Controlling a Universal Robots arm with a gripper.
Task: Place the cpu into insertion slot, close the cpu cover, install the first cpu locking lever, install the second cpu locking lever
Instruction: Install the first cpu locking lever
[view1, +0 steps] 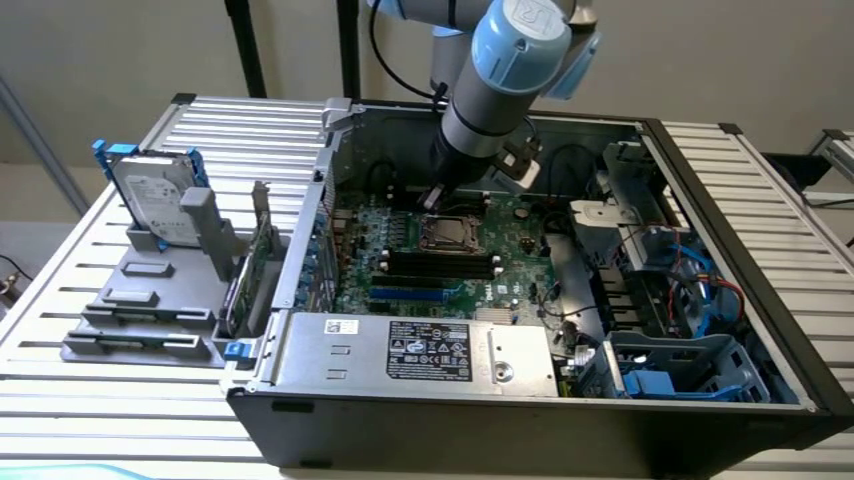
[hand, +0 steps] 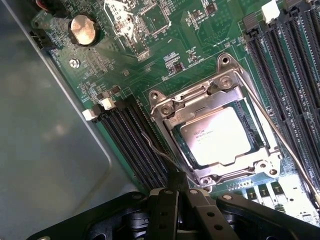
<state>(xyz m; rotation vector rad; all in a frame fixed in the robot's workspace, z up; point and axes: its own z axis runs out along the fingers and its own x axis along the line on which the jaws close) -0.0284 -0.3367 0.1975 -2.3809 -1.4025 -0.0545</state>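
Reaching into the open computer case (view1: 534, 425) with the gripper (hand: 177, 196) pressed together near the hinged end of 1 thin wire lever (hand: 155, 147) beside the cover (hand: 200, 103). Finding the chip (hand: 220, 136) lying flat in the socket (hand: 250, 117) under that lowered cover. Judging the lever springy and slick, best pushed near its end.

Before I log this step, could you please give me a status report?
Gripper shut, tips near the hinged end of a thin locking lever. Cpu seated, cpu cover down over it. Nothing seen blocking.
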